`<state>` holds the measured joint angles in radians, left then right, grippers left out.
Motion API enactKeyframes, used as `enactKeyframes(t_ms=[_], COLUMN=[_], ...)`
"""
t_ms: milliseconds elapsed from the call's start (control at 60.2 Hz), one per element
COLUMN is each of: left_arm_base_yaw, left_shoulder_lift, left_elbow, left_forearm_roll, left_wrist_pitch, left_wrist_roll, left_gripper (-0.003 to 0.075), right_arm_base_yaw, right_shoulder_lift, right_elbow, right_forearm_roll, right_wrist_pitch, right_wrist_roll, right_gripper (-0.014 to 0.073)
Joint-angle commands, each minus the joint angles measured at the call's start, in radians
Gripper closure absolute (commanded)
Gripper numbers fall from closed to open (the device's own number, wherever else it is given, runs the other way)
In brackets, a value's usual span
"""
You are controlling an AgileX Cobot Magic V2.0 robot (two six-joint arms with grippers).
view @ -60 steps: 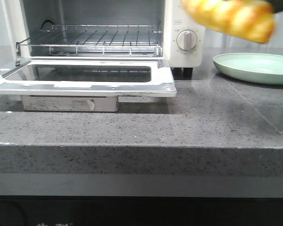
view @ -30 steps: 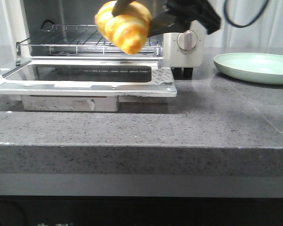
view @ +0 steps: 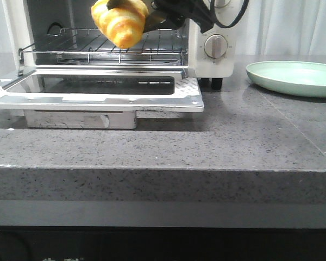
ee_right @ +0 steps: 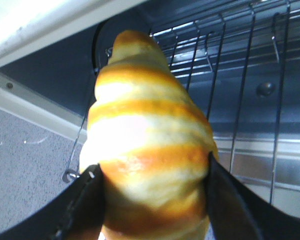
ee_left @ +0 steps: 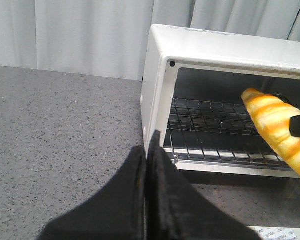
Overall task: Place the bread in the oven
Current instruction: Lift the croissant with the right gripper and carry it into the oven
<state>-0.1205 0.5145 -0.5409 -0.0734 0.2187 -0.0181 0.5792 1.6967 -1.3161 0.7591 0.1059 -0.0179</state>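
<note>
My front view crops right gripper (view: pixel 131 12) at frame top; bread (view: pixel 120 21) hides rack behind it; oven (view: pixel 204 32) top cropped.

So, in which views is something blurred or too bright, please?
Right wrist view: the bread is glare-washed on its pale stripes and the right gripper's fingers are soft. Left wrist view: the shut left gripper is a blurred dark mass. Front view: sharp, with reflections on the oven door glass.

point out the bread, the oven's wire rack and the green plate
bread (view: pixel 121 22), front view, middle of its striped top
wire rack (view: pixel 70 46), front view, bars left of the bread inside the oven
green plate (view: pixel 293 79), front view, bare inner surface near the middle
</note>
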Motion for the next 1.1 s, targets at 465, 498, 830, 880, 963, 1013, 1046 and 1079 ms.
enactKeyframes(t_ms=[465, 498, 830, 880, 963, 1013, 1046, 1079], left_arm_base_yaw=[0.000, 0.000, 0.000, 0.000, 0.000, 0.000, 0.000, 0.000], left_shoulder_lift=[0.002, 0.002, 0.002, 0.002, 0.002, 0.002, 0.002, 0.002], left_elbow=[-0.028, -0.028, -0.028, -0.028, -0.028, -0.028, -0.028, -0.028], left_forearm_roll=[-0.009, -0.009, -0.009, -0.009, -0.009, -0.009, -0.009, -0.009], left_wrist_pitch=[-0.084, -0.084, -0.082, -0.082, -0.082, -0.082, -0.082, -0.082], left_wrist_roll=[-0.008, -0.008, -0.008, -0.008, -0.008, -0.008, -0.008, -0.008], left_gripper=[0.0741, 0.0741, 0.0741, 0.0741, 0.0741, 0.0741, 0.0741, 0.0741], right_arm_base_yaw=[0.000, 0.000, 0.000, 0.000, 0.000, 0.000, 0.000, 0.000], right_shoulder_lift=[-0.046, -0.046, -0.046, -0.046, -0.046, -0.046, -0.046, -0.046], right_elbow=[-0.040, -0.040, -0.040, -0.040, -0.040, -0.040, -0.040, -0.040], right_forearm_roll=[0.013, 0.013, 0.002, 0.002, 0.002, 0.002, 0.002, 0.002], right_wrist_pitch=[-0.133, -0.131, -0.122, -0.128, -0.135, -0.135, -0.135, -0.135], right_wrist_roll=[-0.009, -0.009, -0.009, -0.009, -0.009, -0.009, -0.009, -0.009], right_gripper=[0.0103, 0.0103, -0.0026, -0.0034, -0.0034, -0.0034, -0.0034, -0.0034])
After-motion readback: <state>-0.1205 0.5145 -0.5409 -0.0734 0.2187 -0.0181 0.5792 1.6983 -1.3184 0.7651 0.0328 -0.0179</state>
